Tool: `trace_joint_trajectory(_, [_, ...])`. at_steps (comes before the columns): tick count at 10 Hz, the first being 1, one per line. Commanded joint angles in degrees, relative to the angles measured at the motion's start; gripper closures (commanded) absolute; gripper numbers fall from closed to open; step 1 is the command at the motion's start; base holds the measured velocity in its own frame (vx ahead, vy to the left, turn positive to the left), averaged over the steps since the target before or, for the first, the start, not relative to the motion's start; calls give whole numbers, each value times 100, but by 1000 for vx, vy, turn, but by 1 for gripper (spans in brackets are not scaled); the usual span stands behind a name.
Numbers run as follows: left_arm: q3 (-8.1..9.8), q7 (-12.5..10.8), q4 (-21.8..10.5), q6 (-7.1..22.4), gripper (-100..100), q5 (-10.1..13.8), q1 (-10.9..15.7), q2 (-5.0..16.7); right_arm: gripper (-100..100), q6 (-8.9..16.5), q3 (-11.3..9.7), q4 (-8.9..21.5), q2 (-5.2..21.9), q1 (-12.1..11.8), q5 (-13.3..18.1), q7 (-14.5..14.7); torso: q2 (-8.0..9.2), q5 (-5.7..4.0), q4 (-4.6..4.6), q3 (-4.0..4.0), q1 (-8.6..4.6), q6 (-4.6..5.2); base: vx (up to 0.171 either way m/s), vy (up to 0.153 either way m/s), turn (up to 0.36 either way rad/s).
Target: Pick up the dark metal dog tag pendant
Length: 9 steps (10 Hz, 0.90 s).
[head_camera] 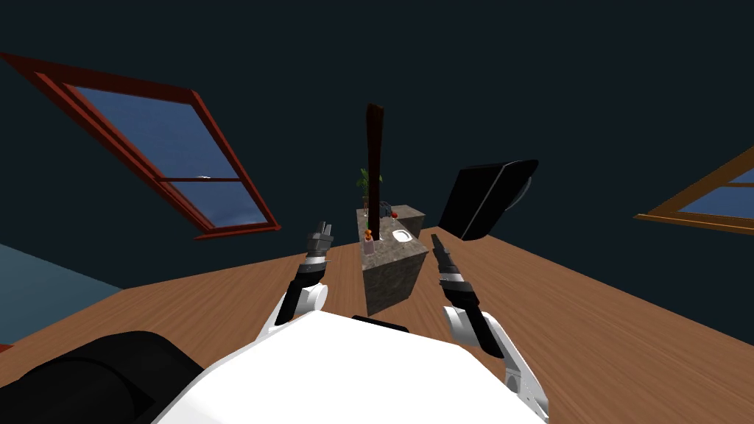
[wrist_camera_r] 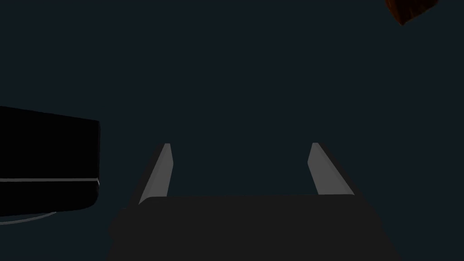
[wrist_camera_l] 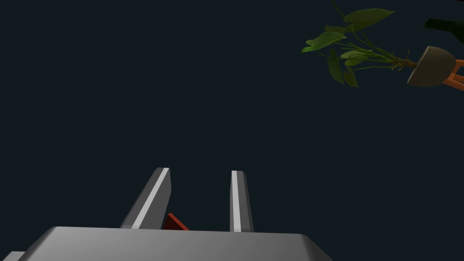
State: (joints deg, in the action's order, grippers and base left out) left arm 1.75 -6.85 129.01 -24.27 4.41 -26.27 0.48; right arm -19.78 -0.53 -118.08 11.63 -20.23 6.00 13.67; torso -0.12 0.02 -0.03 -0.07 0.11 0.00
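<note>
Left tool (wrist_camera_l: 200, 171): fingers narrow, nothing between them, potted plant (wrist_camera_l: 353, 50) well beyond the tips. Right tool (wrist_camera_r: 240, 145): wide, nothing held, black fridge (wrist_camera_r: 45, 158) off to its side. Both raised, with the stone table (head_camera: 394, 276) between and just ahead of them. White dish (head_camera: 401, 235) and bottle (head_camera: 368, 243) on top. Pendant too small to pick out.

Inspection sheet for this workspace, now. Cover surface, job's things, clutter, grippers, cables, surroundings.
Surface: stone-look counter ahead, standing on a wooden floor.
Job's things: pendant too small to tell among the counter's items.
Clutter: white dish and orange-topped bottle on the counter; potted plant beyond.
Grippers: left gripper open, empty; right gripper open wider, empty.
Cables: nothing seen.
Surroundings: dark red post, black fridge, red-framed window, brown-framed window.
</note>
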Motion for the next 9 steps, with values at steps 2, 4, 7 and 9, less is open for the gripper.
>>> trace_joint_trajectory(2, [0, 0, 0, 0, 0, 0, 0, 0, -100, 104, -54, 380, 79, 156, 357, 356, 0, 0, 0, 0, 1, 0, 27, 29, 70])
trace_joint_trajectory(4, [0, 0, 0, 0, 0, 0, 0, 0, -100, 173, -90, 699, 153, 276, 633, 619, -2, 0, 0, -1, 1, 0, 35, 32, 70])
trace_joint_trajectory(7, [0, 0, 0, 0, 0, 0, 0, 0, -100, 285, -145, 1202, 298, 467, 1058, 1024, -3, 1, -1, -2, 4, 1, 34, 35, 77])
trace_joint_trajectory(9, [0, 0, 0, 0, 0, 0, 0, 0, -100, 324, -163, 1399, 359, 534, 1202, 1160, -2, 1, 0, -1, 0, 1, 29, 22, 46])
